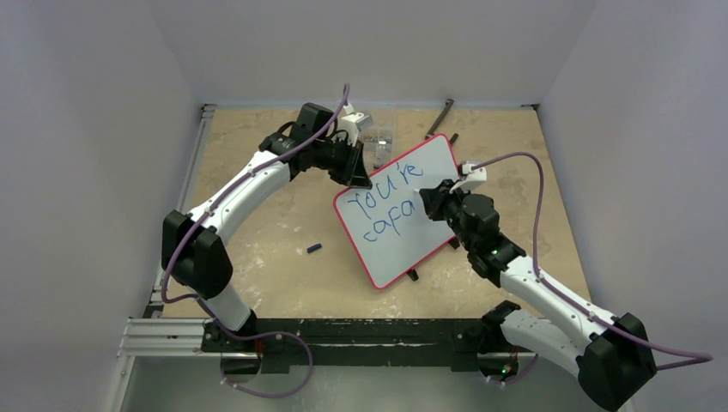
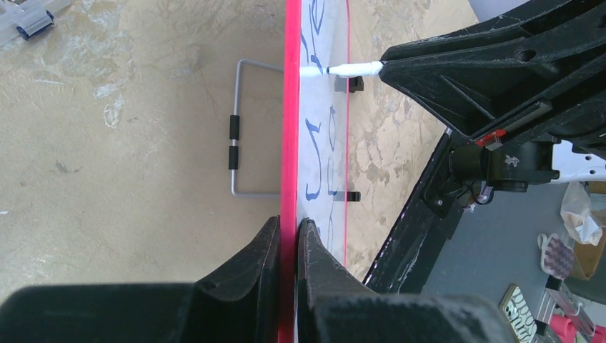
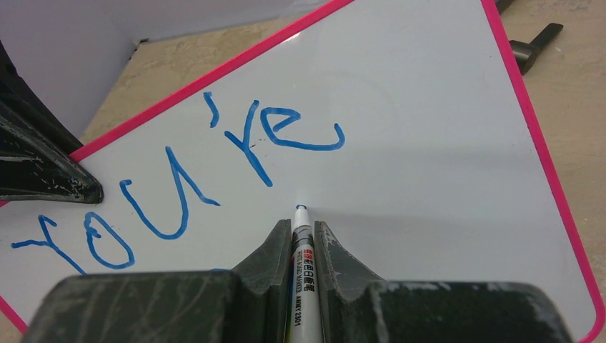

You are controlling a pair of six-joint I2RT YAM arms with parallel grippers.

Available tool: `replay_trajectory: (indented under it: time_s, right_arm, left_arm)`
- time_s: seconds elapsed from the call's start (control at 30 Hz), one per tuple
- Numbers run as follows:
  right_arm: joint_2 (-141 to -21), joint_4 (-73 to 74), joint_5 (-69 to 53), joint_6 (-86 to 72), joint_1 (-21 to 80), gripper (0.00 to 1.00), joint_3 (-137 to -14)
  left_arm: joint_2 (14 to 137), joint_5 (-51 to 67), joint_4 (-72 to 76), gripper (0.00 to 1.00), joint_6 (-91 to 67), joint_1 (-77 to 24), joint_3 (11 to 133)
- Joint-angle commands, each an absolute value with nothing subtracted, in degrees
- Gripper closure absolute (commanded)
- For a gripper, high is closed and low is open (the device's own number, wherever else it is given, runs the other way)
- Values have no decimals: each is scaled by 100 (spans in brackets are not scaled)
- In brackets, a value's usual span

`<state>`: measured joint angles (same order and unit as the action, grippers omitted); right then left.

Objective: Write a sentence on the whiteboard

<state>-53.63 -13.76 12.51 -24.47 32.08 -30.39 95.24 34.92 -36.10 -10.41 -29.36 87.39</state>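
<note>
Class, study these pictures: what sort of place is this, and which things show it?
Probably a robot test cell: the left arm and right arm bolted to a metal rail at the table's edge, plain white walls boxing it in, and the right gripper holding a marker to a whiteboard.

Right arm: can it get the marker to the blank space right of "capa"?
Likely yes. The right gripper holds the marker tip at the whiteboard, that space is bare, and the left gripper clamps the board's edge well away from it.

Glossy whiteboard (image 3: 429, 107) (red plastic frame); matt, mottled tabletop (image 1: 275, 232).
</note>
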Motion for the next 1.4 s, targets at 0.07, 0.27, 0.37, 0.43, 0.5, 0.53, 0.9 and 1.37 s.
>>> replay_trajectory:
  time_s: [0.07, 0.27, 0.37, 0.43, 0.5, 0.53, 0.9, 1.37]
  right_arm:
    - [-5314, -1295, 1349, -2579, 3181, 100, -2963]
    - [-5144, -970, 1275, -2789, 3178, 100, -2684]
    - [-5030, -821, 1271, -2883, 3181, 100, -2572]
    - [-4988, -748, 1305, -2917, 3179, 100, -2533]
    - [-4967, -705, 1321, -2926, 3181, 100, -2523]
    - [-4958, -691, 1324, -2927, 3181, 100, -2529]
    - [-5071, -731, 1301, -2777, 3181, 100, -2982]
    - [-5442, -879, 1520, -2611, 3180, 100, -3400]
  left_arm:
    - [9405, 2953, -3450, 100, -835, -2848, 8789]
    - [9394, 2953, -3451, 100, -839, -2847, 8789]
    - [9387, 2953, -3452, 100, -848, -2840, 8789]
    - [9388, 2953, -3450, 100, -852, -2839, 8789]
    - [9380, 2961, -3453, 100, -853, -2839, 8784]
    - [9379, 2962, -3453, 100, -860, -2839, 8780]
    - [9398, 2996, -3442, 100, -853, -2839, 8780]
    - [9422, 3041, -3434, 100, -835, -2839, 8778]
